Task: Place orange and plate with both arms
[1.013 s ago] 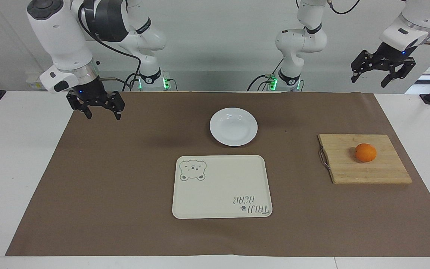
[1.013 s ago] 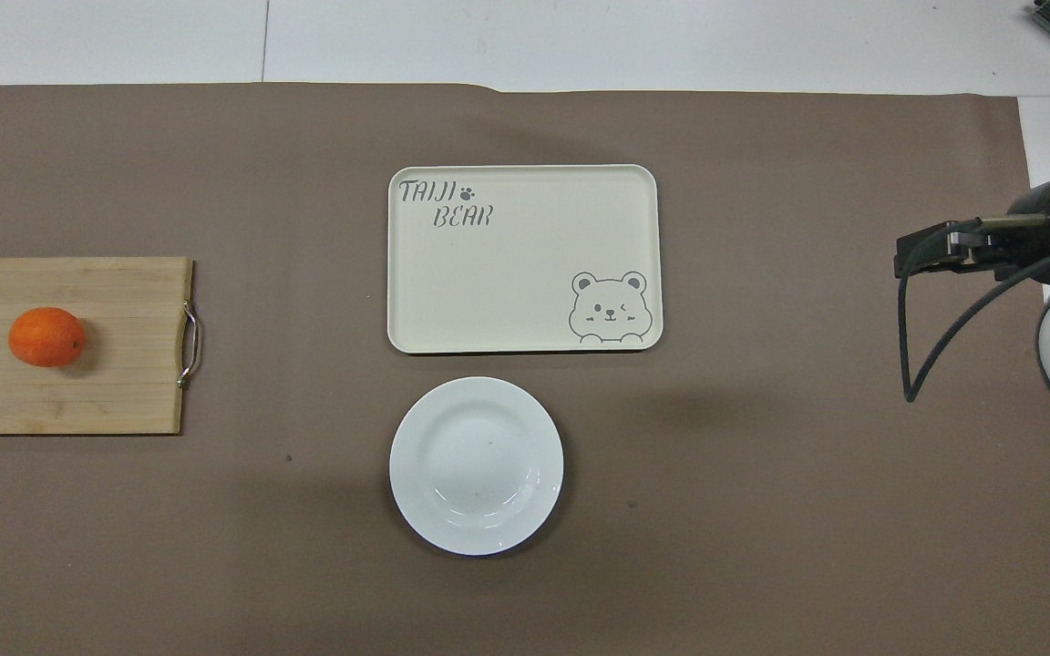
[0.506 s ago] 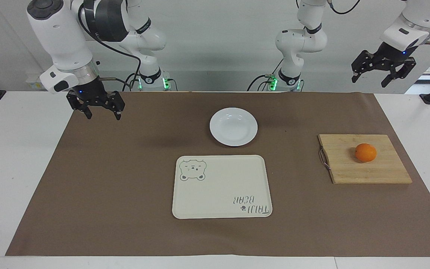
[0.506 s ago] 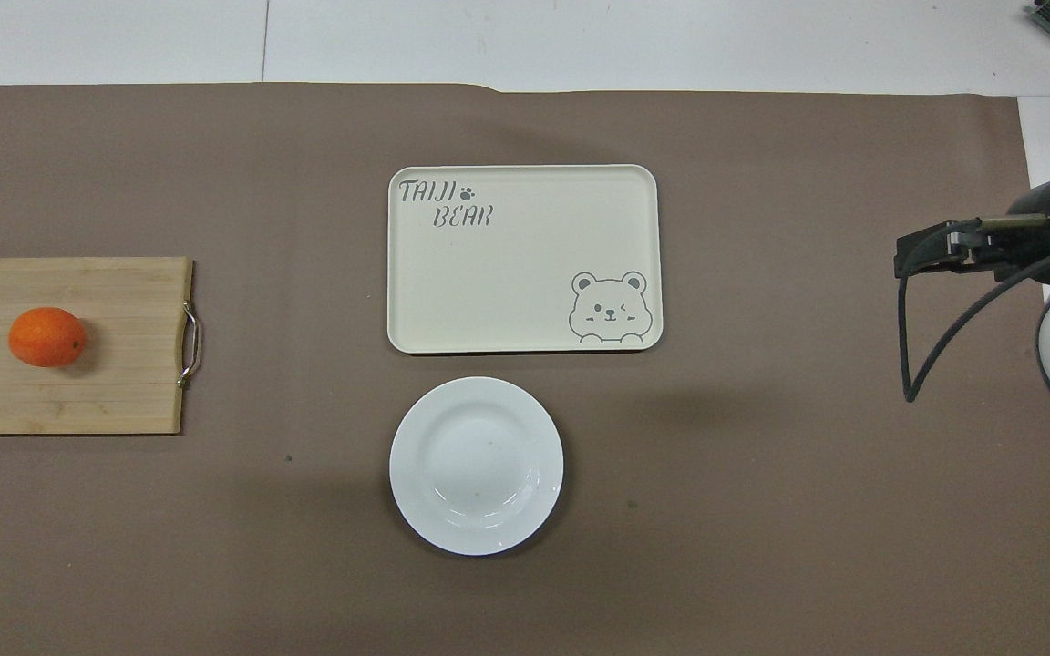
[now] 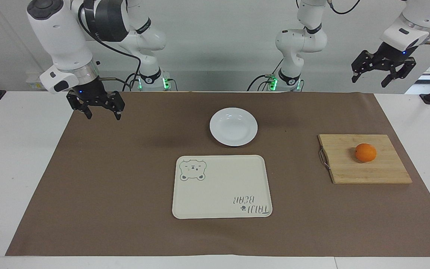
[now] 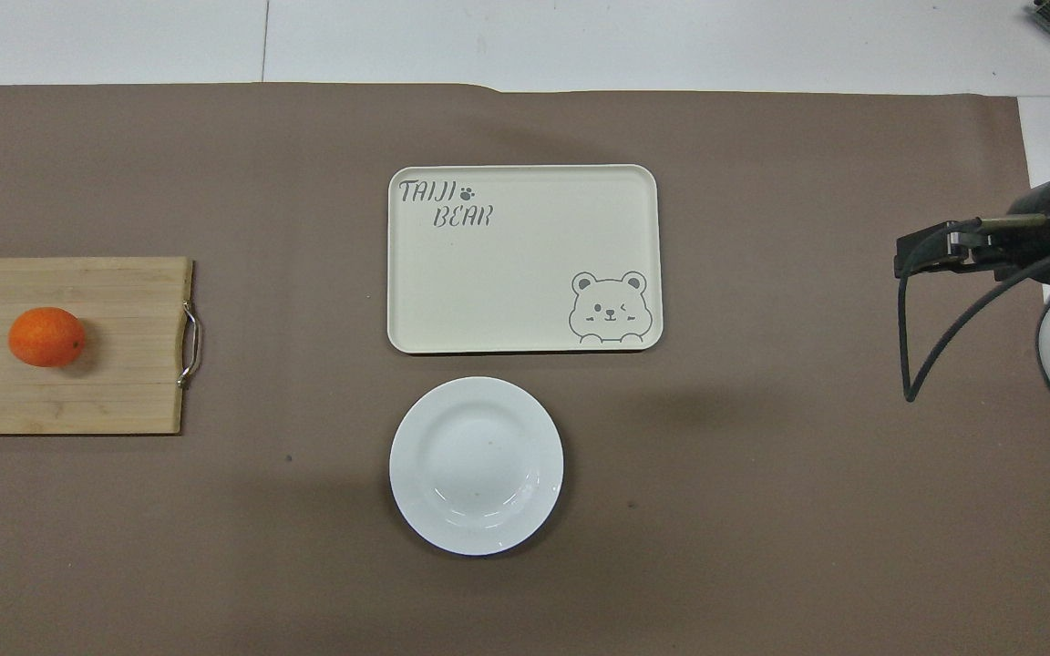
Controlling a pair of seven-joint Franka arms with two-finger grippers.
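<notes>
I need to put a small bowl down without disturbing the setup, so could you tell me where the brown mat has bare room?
The widest bare stretch lies between the cream tray and the right arm's end of the mat. A narrower one separates the tray from the wooden board, which carries the orange. It is tight only between the tray and the white plate.

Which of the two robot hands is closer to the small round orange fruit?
The left hand. It hangs open, raised near the left arm's end of the table, by the wooden board carrying the orange. The right hand waits open over the right arm's end.
</notes>
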